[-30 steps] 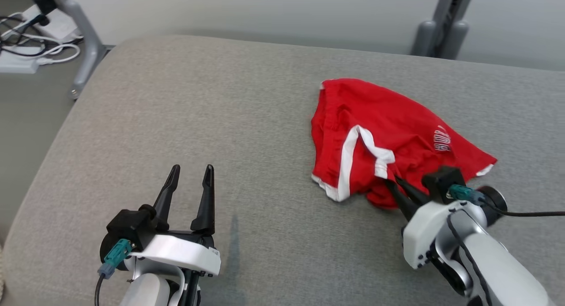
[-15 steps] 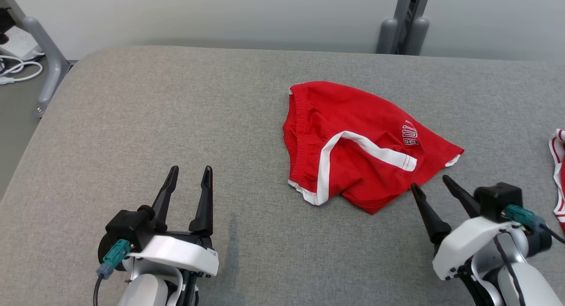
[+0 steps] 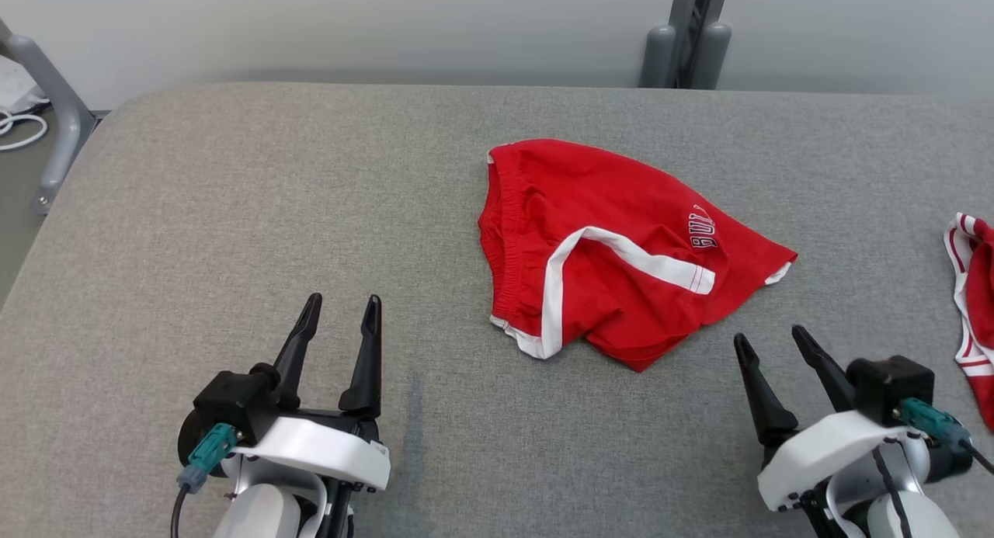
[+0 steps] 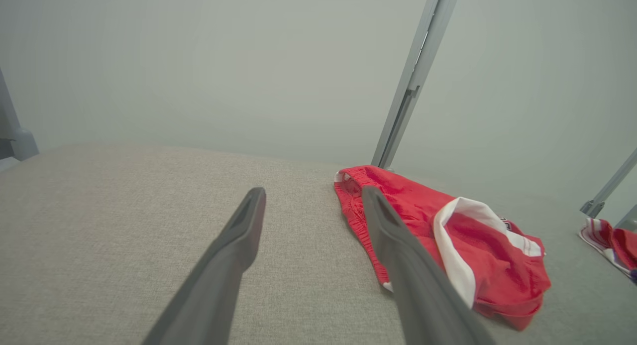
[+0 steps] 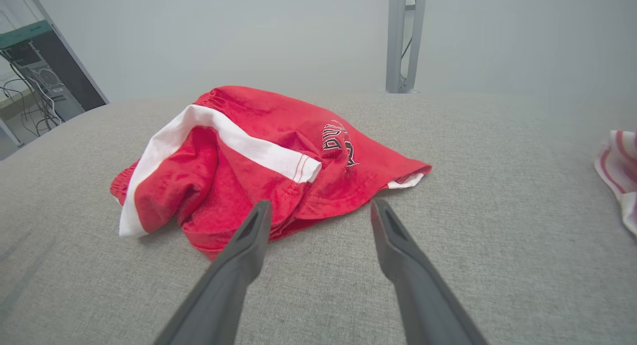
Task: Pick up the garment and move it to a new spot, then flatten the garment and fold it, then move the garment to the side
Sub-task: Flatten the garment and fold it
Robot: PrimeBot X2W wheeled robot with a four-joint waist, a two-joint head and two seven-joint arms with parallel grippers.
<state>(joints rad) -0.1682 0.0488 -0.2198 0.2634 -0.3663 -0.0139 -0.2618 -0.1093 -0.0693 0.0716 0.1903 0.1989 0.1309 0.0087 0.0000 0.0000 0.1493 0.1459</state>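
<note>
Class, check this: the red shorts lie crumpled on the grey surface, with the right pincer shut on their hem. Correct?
No: the head view shows the right pincer open, apart from the red shorts; they do lie crumpled on the grey surface.

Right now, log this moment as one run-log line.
red shorts: crumpled on grey table | left tool: open, empty | right tool: open, empty, apart from shorts | striped garment: table's right edge

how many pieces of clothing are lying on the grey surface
2. The red shorts lie crumpled near the middle; a red-and-white garment sits at the right edge, cut off by the frame, so more may be hidden.
</note>
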